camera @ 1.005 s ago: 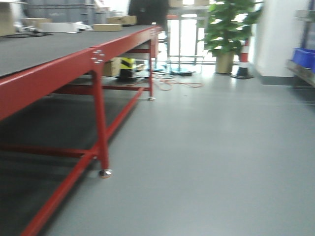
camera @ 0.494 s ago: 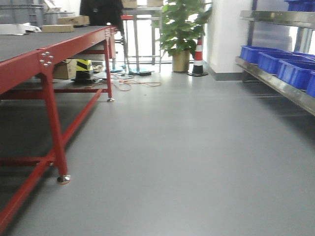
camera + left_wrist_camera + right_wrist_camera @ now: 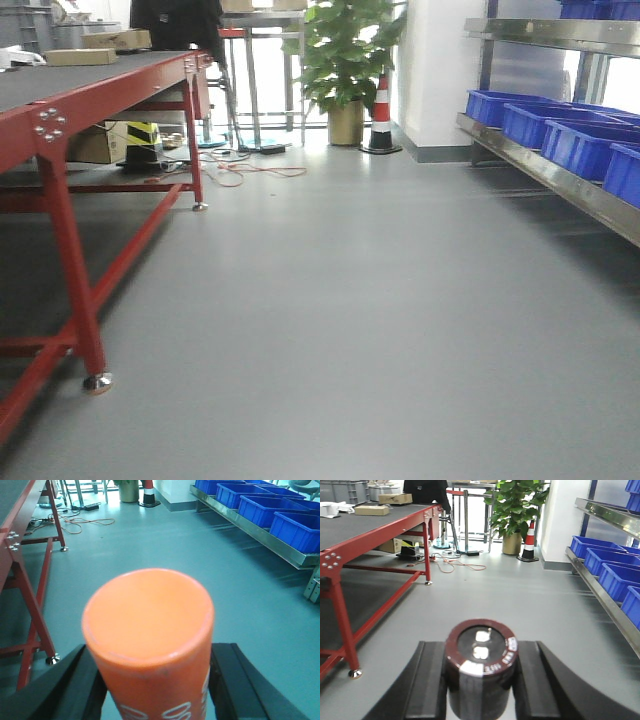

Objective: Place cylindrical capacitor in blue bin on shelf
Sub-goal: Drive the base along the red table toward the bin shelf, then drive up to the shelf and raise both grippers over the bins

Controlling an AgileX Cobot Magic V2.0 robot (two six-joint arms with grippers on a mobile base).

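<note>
Grey polished floor (image 3: 350,300) runs between a long red-framed table (image 3: 60,110) with a dark top on the left and a shiny stainless-steel shelf (image 3: 560,178) on the right. The shelf's lower level carries a row of blue plastic bins (image 3: 570,140). At the far end, a leafy potted plant (image 3: 345,50) and a red-and-white traffic cone (image 3: 381,115) stand beside a white wall.

The right gripper (image 3: 480,680) has its black jaws closed in on the short dark cylindrical capacitor (image 3: 481,652), one jaw touching each side. The capacitor stands upright with its silvery terminals facing up, above the floor and well apart from the shelf and bins. Its lower body is blurred, so the pale mark at its front rim may be the stripe.

The left gripper (image 3: 152,685) has its black jaws set wide, clasping a broad orange cylinder (image 3: 148,625) with white lettering.
</note>
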